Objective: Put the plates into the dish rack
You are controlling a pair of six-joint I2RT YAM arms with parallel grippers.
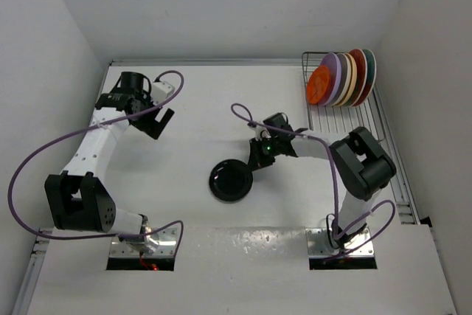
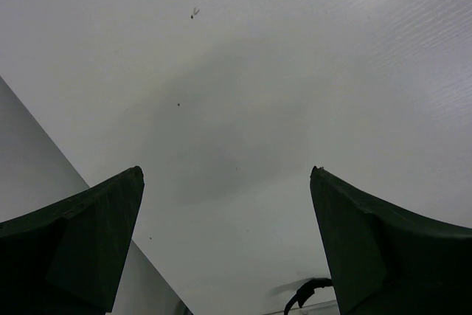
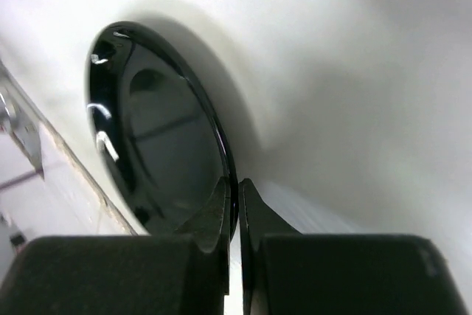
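A glossy black plate (image 1: 231,180) lies near the middle of the table. My right gripper (image 1: 256,161) is shut on its right rim; in the right wrist view the two fingers pinch the plate's (image 3: 158,130) thin edge at the gripper (image 3: 236,186). The dish rack (image 1: 383,134) stands at the far right, with several plates on edge at its far end: orange (image 1: 318,84), lavender (image 1: 333,75), cream and red ones behind. My left gripper (image 1: 159,125) hangs open over bare table at the far left, its fingers (image 2: 88,241) wide apart and nothing between them.
White walls close in the table on the left, the back and the right. The near part of the rack shows bare wire tines (image 1: 394,175). A purple cable (image 1: 29,160) loops out from the left arm.
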